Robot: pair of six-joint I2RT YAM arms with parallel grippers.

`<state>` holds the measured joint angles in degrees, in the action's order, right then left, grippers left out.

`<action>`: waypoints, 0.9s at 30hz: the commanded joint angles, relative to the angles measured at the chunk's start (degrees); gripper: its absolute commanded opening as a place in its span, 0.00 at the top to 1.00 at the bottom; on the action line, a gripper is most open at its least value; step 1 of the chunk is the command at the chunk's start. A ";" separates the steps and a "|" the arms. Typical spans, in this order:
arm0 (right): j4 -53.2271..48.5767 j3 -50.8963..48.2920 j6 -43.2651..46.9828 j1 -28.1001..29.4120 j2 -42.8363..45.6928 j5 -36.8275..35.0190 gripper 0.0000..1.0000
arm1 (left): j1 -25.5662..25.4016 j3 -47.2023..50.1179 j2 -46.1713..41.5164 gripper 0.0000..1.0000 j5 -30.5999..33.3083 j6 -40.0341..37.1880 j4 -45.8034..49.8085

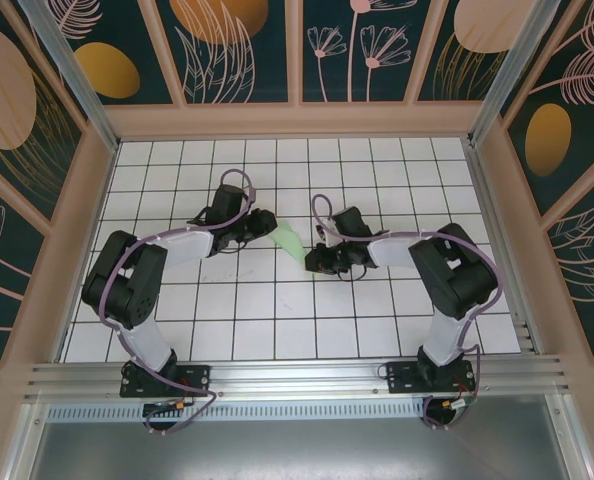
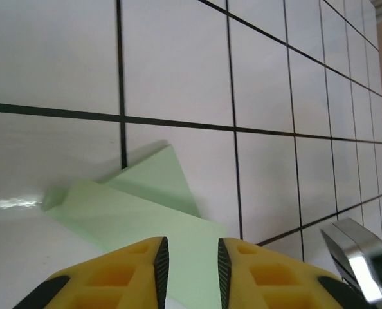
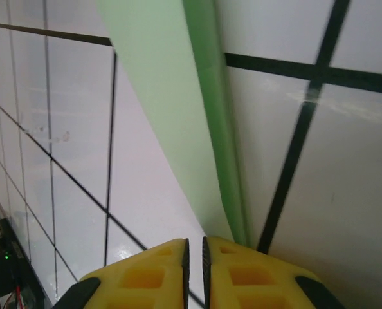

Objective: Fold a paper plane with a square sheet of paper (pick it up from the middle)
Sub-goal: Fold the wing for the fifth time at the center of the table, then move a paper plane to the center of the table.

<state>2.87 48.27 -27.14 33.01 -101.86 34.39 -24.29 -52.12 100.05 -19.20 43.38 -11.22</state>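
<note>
Paper plane is lying on the white tiled table, in the middle of the grid and slanting between the two arms; it is looking folded already, slim and layered, so I judge the folding to be at or near its end.

Left gripper is sitting just to the left of the plane, and right gripper just to its right and a little nearer; each is facing one end, which I take to be the way of pressing creases flat and keeping the thin paper from sliding.

On the left wrist view the yellow fingers are standing clearly apart; green paper is showing on the table through the gap, unpinched, one folded flap lying over a wider one. On the right wrist view the fingers are standing only a thin slit apart; the plane's long doubled edge is running straight up to the right-hand pad, yet no paper is showing in the slit, so I judge nothing to be clamped there.

Edges of the folds are looking crisp and are standing a little off the table; lifting one would call for a low, sliding approach. Open tiles are lying on every side, far and near; the side walls are standing well apart; the tightest spot is between the two grippers themselves, so each would be safest backing off toward its own side.
</note>
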 commanded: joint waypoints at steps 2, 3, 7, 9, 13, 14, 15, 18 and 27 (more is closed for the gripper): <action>1.05 2.05 -2.84 0.65 7.51 -2.01 0.73 | 0.41 2.25 -5.09 0.63 5.62 2.17 1.47; 0.69 1.79 -2.88 0.65 8.78 -4.70 0.69 | 0.40 2.71 -5.97 0.61 5.88 2.39 1.55; -0.56 1.43 -2.78 0.12 9.81 -13.62 0.59 | 0.31 4.29 -7.67 0.53 5.07 3.77 1.12; -0.89 2.25 -2.73 0.09 8.13 -15.15 0.56 | 0.22 4.72 -7.85 0.50 5.17 4.13 1.27; -1.47 5.86 -2.15 0.04 2.77 -13.73 0.55 | 0.20 5.37 -7.73 0.44 5.61 4.88 1.82; -1.53 6.65 -1.89 0.12 1.56 -13.03 0.56 | 0.21 5.61 -7.71 0.43 6.03 5.15 1.99; -1.55 7.31 -1.63 0.32 0.68 -12.18 0.57 | 0.26 5.78 -7.68 0.42 6.19 5.18 2.08; -1.63 9.07 -0.51 0.70 -1.62 -9.56 0.59 | 0.21 6.28 -7.68 0.40 6.28 5.42 2.09; -1.88 10.71 2.47 2.98 -4.09 -2.14 0.69 | 0.21 6.67 -7.81 0.38 4.02 6.97 1.08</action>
<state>2.28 57.08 -26.87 34.92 -105.06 28.77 -24.05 -46.06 93.06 -14.15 48.93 -9.80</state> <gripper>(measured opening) 0.310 0.618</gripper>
